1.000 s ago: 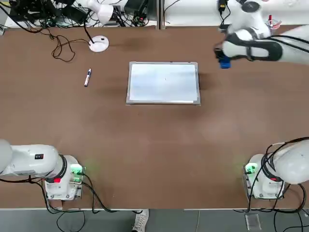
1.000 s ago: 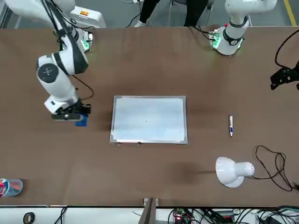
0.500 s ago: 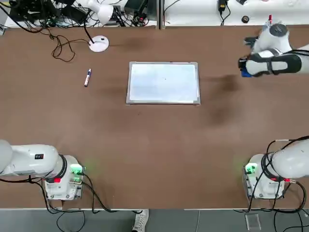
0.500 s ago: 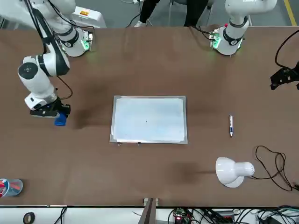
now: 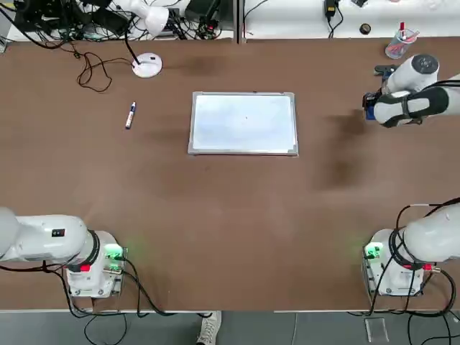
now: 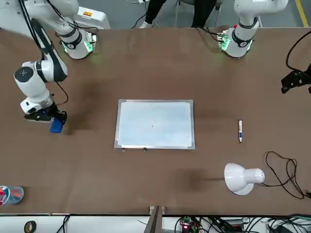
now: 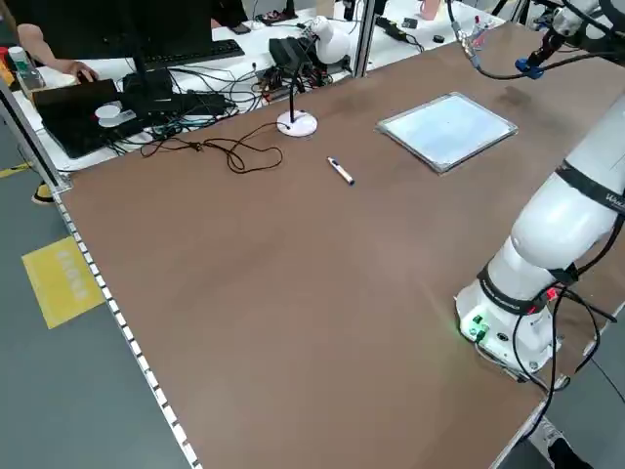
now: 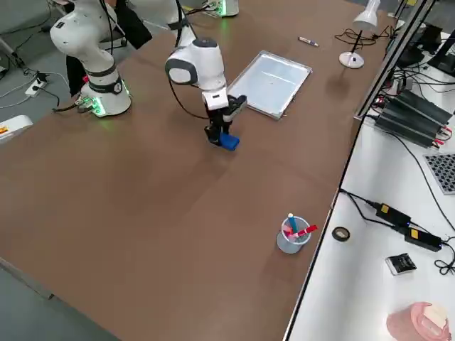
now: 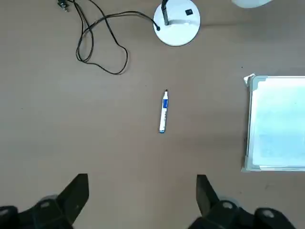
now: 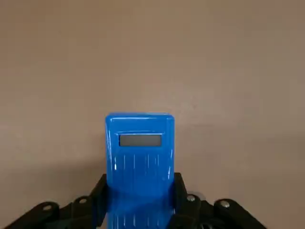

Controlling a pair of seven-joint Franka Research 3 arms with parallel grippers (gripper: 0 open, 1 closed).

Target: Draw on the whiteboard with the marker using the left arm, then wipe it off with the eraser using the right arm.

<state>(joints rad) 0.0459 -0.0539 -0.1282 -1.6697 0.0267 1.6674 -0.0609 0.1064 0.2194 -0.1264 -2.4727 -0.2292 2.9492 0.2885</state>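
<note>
Gripping the eraser [image 10: 139, 157], right gripper [image 6: 48, 119] sits beside whiteboard [image 5: 244, 122], apart; marker [image 5: 131, 115] untouched, left gripper [image 9: 143, 200] open. Risk: dropping eraser askew, it tumbles.

Bare brown tabletop [image 5: 237, 215] surrounds the silver-framed white whiteboard [image 5: 244, 123]; only the slim blue-capped marker [image 5: 131, 115] and white round-based desk lamp [image 5: 146, 65] lie off its left side.
</note>
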